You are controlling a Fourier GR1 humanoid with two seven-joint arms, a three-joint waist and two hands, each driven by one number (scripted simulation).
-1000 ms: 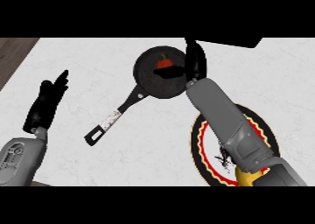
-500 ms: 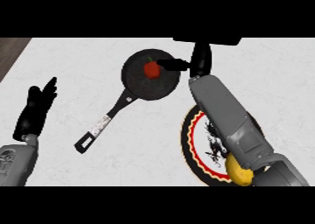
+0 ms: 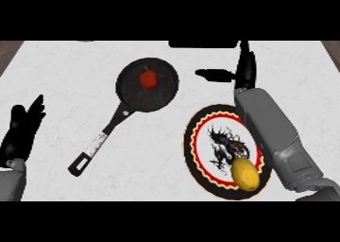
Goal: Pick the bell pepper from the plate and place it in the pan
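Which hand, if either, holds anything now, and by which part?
Neither. The pepper lies in the pan; the right hand is beside it, clear, and the left hand rests open.

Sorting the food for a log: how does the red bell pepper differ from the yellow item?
The bell pepper is red with a green stem; the yellow fruit is plain yellow. The pepper lies in the black pan; the fruit lies on the patterned plate, near its lower rim. The pepper looks smaller and rounder; the fruit is a longer oval. Neither is touched by a hand.
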